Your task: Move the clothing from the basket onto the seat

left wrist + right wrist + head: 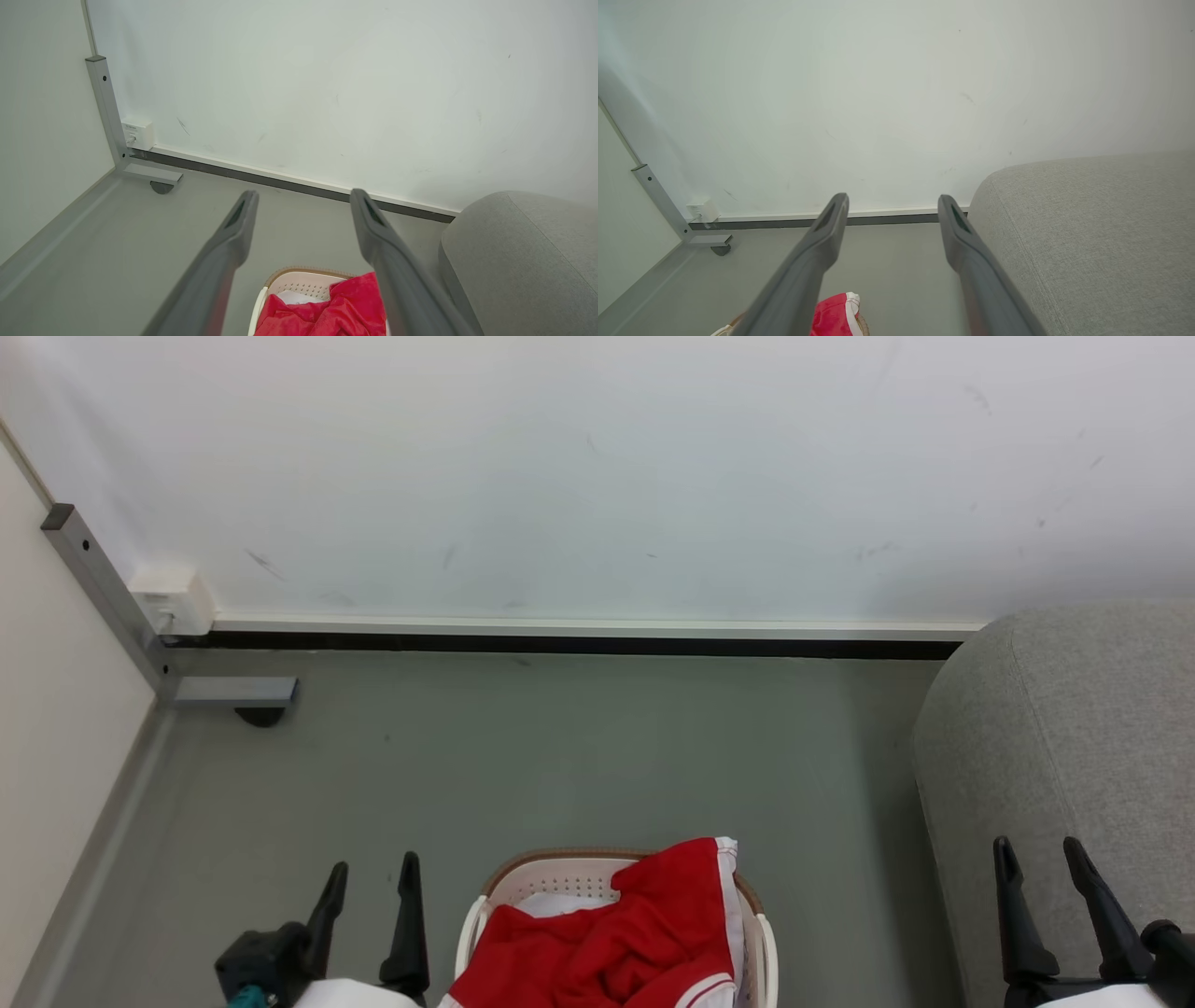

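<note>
Jaws on both arms stand spread and empty on either side of the laundry basket point(560, 877), where red sports garments point(607, 943) lie heaped, one hem over the rim. A deep pinch may also catch the pale lining point(560, 903) and drag the light basket toward the grey sofa point(1055, 728).

red clothing point(616, 943), white basket point(560, 877), grey seat point(1074, 728)

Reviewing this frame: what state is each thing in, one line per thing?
clothing: heaped in the basket, one part draped over the rim, not gripped.
basket: upright on the floor, loaded.
seat: no clothing on the part in view.
left gripper: jaws open, holding nothing.
right gripper: jaws open, holding nothing.
</note>
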Available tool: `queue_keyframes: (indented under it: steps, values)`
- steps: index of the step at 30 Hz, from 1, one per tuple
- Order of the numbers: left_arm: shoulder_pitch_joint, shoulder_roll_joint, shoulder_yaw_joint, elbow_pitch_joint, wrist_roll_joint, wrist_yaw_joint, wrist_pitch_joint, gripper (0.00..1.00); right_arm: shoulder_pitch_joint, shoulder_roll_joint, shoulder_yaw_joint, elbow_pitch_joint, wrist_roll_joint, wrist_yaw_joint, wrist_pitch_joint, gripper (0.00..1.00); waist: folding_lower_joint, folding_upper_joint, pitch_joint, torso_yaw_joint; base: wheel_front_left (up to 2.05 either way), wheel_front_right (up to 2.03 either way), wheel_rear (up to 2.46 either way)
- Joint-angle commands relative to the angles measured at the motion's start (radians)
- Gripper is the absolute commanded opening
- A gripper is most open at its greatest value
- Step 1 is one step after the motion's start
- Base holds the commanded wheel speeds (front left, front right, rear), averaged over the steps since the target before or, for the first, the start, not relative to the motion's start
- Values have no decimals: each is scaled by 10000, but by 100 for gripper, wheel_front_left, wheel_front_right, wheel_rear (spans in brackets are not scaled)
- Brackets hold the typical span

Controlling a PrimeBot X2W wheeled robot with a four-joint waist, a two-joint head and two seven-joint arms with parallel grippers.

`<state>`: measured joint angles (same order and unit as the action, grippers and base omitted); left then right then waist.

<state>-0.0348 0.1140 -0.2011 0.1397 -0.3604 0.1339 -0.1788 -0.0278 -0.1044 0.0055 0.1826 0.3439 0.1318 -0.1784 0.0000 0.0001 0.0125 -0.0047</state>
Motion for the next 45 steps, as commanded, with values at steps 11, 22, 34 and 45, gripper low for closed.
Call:
queue_keyframes:
  steps: [11,22,34,45]
  values:
    - [133,78,116,94,1083,-27,-352,100,-37,119,-427,229,-663,-16,-355,100,0,-1,15,1,0,0,0]
    - [246,-145,469,56,1776,-203,-576,100,-7,180,-463,399,-1108,-18,-567,100,0,-1,25,-8,0,0,0]
    - [380,-458,942,259,2363,-686,-769,100,-22,202,-386,590,-1185,-20,-783,100,0,-1,25,-16,0,0,0]
    - [420,-606,1308,647,2399,-1164,-862,100,7,210,-377,719,-1234,-21,-875,100,0,-1,-8,-82,0,0,0]
